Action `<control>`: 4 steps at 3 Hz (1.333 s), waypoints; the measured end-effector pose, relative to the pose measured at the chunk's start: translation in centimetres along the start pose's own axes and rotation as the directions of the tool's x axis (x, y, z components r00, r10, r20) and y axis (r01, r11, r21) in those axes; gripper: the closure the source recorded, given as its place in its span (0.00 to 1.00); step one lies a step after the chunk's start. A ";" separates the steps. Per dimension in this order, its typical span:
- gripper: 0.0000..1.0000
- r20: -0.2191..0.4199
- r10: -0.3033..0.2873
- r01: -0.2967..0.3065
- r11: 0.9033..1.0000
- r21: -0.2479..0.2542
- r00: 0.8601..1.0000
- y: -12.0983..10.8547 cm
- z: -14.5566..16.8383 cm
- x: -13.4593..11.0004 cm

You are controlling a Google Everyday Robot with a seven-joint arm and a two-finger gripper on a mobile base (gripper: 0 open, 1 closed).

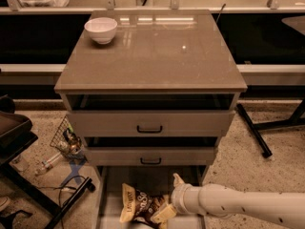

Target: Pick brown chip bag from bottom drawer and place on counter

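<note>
The brown chip bag [139, 207] lies crinkled on the grey floor of the open bottom drawer [112, 194], dark brown with a cream top and white lettering. My gripper [164, 213] reaches in from the right on a white arm and sits right at the bag's right edge, low in the drawer. The counter [152, 51] is the glossy grey-brown top of the cabinet, above the two upper drawers with black handles.
A white bowl [100, 30] stands at the counter's back left corner. A wire basket with clutter [66, 138] and cables lie on the floor to the left. A black stand leg [254, 130] crosses the floor at right.
</note>
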State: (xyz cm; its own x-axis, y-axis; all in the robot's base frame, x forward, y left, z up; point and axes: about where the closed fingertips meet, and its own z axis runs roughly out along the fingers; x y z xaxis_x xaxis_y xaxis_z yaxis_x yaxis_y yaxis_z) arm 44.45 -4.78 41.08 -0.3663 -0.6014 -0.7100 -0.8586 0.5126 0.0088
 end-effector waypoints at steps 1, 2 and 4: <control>0.00 0.000 0.003 -0.003 1.000 -0.007 1.000 0.3 0.4 0.2; 0.00 0.025 -0.004 0.005 0.999 -0.036 1.000 0.4 2.4 -0.2; 0.00 0.118 0.015 0.007 0.983 -0.185 0.993 0.5 12.5 -0.8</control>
State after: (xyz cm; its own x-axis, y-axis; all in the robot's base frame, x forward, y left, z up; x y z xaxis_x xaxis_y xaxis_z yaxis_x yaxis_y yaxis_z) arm 48.78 3.55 32.84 -0.3344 -0.5166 -0.7882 -0.9127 0.3859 0.1342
